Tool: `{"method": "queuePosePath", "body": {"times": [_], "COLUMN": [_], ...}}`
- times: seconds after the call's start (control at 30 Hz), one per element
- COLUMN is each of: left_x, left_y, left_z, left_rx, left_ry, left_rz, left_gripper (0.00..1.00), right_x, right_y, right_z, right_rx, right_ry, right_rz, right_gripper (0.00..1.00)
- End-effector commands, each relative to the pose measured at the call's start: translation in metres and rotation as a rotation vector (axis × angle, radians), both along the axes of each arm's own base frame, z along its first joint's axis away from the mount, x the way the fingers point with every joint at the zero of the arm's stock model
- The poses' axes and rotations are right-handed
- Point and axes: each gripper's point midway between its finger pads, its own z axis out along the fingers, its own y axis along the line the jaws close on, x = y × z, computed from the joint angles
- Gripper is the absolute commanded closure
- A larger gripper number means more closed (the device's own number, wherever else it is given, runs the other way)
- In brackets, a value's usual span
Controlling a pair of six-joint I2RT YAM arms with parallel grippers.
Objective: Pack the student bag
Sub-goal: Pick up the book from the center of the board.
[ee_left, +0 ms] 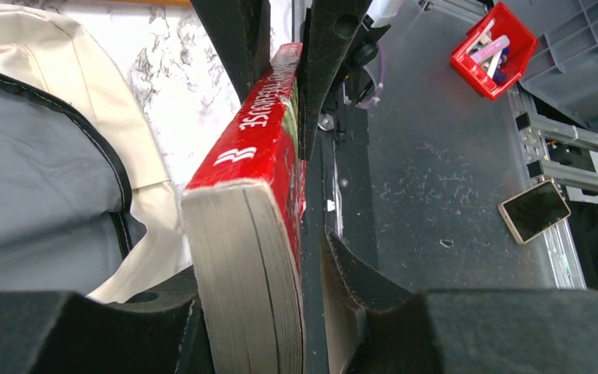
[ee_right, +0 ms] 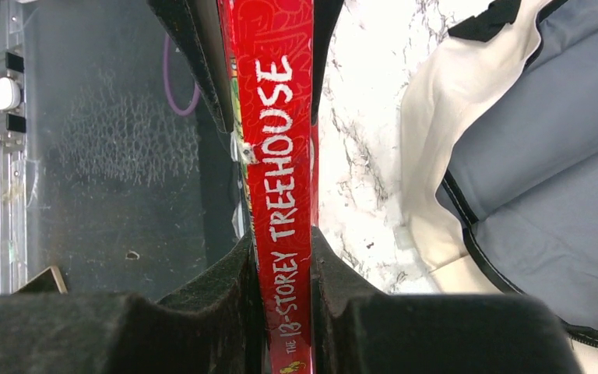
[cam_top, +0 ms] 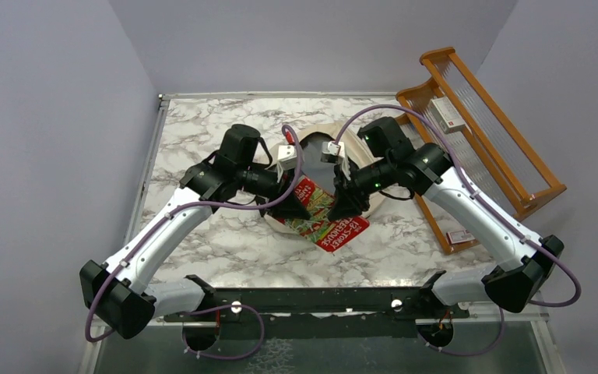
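A red paperback book (cam_top: 335, 226), "The 13-Storey Treehouse", hangs tilted between both arms, just in front of the student bag (cam_top: 323, 131). The bag is beige and lies open, showing its grey lining (ee_left: 39, 164) and black zip edge (ee_right: 545, 156). My right gripper (ee_right: 284, 257) is shut on the book's spine (ee_right: 284, 140), pads pressed on both covers. The left gripper (ee_left: 269, 296) straddles the page edge (ee_left: 241, 265). Its left finger rests against the book, and a narrow gap shows between the red cover and the right finger (ee_left: 358, 273). From above, the left gripper (cam_top: 292, 204) and the right gripper (cam_top: 342, 206) face each other.
A wooden rack (cam_top: 483, 117) with small boxes leans at the right of the marble table (cam_top: 202, 234). Beyond the table's near edge are a black frame bar (cam_top: 311, 300), a red bin of small items (ee_left: 494, 51) and a phone (ee_left: 535, 210). Grey walls close in left and back.
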Motion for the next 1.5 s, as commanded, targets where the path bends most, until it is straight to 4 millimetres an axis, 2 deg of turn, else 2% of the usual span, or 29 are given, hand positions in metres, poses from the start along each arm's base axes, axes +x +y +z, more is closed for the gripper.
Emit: {"method": "queuePosePath", "body": {"times": [0.0, 0.37, 0.53, 0.67, 0.77, 0.9, 0.97, 1.17, 1.3, 1.47], "left_x": [-0.01, -0.016, -0.017, -0.016, -0.017, -0.014, -0.012, 0.012, 0.031, 0.06], "left_y": [0.0, 0.001, 0.003, 0.005, 0.006, 0.007, 0.008, 0.015, 0.023, 0.044], "left_z": [0.005, -0.006, -0.006, -0.008, -0.01, -0.014, -0.014, -0.023, -0.025, -0.019], "left_rx": [0.019, 0.047, 0.051, 0.062, 0.068, 0.086, 0.092, 0.164, 0.188, 0.172], "left_ry": [-0.03, 0.01, 0.006, 0.002, 0.004, 0.004, -0.007, -0.073, -0.107, -0.127], "left_rz": [-0.028, -0.026, -0.017, -0.005, -0.002, 0.015, 0.029, 0.177, 0.31, 0.548], "left_gripper": [0.64, 0.77, 0.62, 0.59, 0.68, 0.9, 1.0, 1.0, 1.0, 1.0], "right_x": [0.002, 0.006, 0.007, 0.009, 0.009, 0.011, 0.015, 0.042, 0.061, 0.084], "right_y": [-0.001, -0.012, -0.013, -0.015, -0.014, -0.014, -0.012, -0.007, -0.019, -0.037], "right_z": [0.014, 0.007, 0.004, 0.002, 0.004, 0.0, 0.0, 0.013, 0.018, 0.024], "right_rx": [0.007, -0.064, -0.079, -0.095, -0.086, -0.098, -0.099, -0.051, -0.041, -0.025], "right_ry": [-0.062, -0.072, -0.058, -0.06, -0.068, -0.061, -0.064, -0.13, -0.209, -0.299], "right_rz": [0.02, -0.042, -0.044, -0.056, -0.054, -0.058, -0.076, -0.246, -0.398, -0.596], "right_gripper": [1.0, 0.98, 0.98, 0.97, 0.97, 0.94, 0.9, 0.54, 0.38, 0.34]}}
